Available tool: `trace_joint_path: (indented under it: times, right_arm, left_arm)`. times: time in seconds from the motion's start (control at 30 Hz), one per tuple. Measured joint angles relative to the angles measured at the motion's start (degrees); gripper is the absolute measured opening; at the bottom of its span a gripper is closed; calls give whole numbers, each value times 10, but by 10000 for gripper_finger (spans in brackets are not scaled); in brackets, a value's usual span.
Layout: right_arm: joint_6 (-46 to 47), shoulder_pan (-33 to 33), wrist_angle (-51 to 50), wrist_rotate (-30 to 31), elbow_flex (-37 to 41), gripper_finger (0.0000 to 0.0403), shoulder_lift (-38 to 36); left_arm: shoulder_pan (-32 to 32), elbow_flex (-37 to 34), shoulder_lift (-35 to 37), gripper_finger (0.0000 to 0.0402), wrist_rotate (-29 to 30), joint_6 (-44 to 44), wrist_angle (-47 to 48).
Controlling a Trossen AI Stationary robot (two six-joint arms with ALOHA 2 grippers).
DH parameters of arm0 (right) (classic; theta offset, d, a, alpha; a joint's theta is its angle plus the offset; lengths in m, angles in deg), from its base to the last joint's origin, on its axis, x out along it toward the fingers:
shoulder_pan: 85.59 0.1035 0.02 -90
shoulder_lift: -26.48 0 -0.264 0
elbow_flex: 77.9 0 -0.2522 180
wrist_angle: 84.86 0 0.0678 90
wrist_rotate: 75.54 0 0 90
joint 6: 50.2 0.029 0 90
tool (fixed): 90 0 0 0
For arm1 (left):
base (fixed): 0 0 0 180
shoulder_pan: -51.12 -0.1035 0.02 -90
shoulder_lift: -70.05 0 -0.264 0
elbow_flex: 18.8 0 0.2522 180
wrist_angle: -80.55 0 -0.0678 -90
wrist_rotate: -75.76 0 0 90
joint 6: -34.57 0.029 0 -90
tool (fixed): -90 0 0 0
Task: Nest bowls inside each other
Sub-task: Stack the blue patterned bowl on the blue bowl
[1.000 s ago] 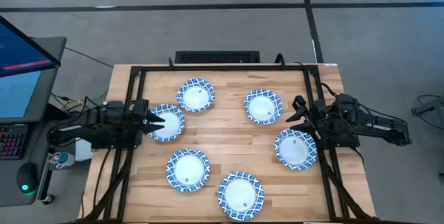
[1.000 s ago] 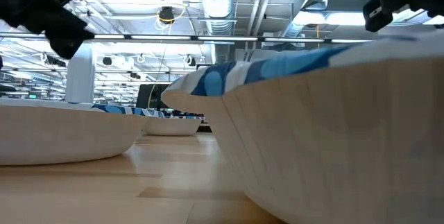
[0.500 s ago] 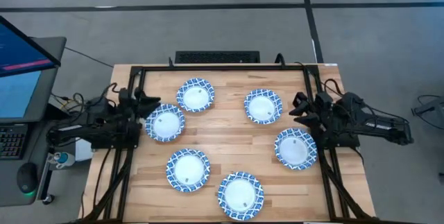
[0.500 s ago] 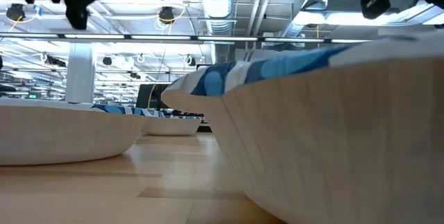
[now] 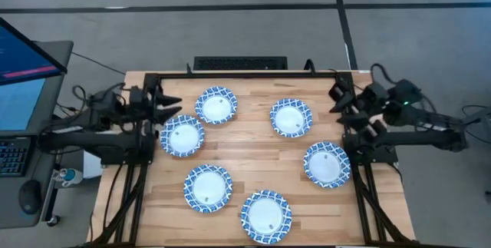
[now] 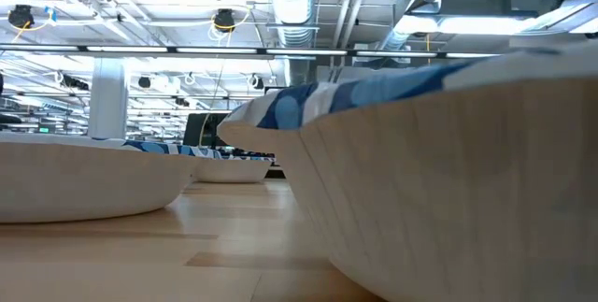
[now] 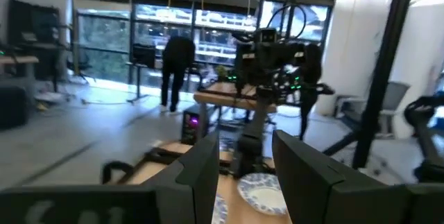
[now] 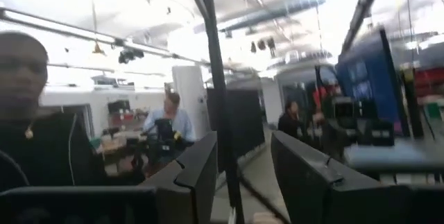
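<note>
**Six bowls lie apart, none nested**

Six bowls [image 5: 215, 106], white-centred with blue-patterned rims, ring the wooden worktop [image 5: 249, 152], all separate. The left gripper [image 5: 170, 107] hangs at nine o'clock, fingers spread and empty; the right gripper [image 5: 337, 102] at three o'clock, likewise spread and empty

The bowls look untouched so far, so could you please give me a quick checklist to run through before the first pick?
1. All six bowls separate on the table, none nested yet: ok.
2. Left gripper open and empty: ok.
3. Right gripper open and empty: ok.
4. Left gripper near a target: not yet, it is raised well above the left-edge bowl.
5. Right gripper near a target: not yet, it is raised well above the back-right bowl.
6. Gripper height above the rims: ok, both are well above; the low view shows no gripper.
</note>
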Motion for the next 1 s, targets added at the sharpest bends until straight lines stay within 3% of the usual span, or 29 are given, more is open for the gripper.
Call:
trace_joint_path:
  times: [0.13,0.3,0.4,0.53,0.7,0.8,1.0]
  right_arm:
    - [31,1,0,-2,-39,159,11]
    - [96,1,-3,3,-46,159,9]
    - [43,0,-42,-13,-46,159,8]
    - [-5,-1,-179,-12,-46,159,10]
    - [7,-23,-366,78,-46,159,17]
    - [4,-39,-426,123,-46,159,25]
    - [-88,-65,-578,233,-100,159,55]
  left_arm:
    - [0,88,-39,125,6,38,74]
    - [0,140,-62,125,37,52,136]
    - [0,145,-69,125,62,36,182]
    - [0,145,-81,125,76,-5,236]
    - [0,145,-88,125,67,-12,194]
    - [0,145,-87,125,67,9,156]
    - [0,145,-87,125,69,17,136]
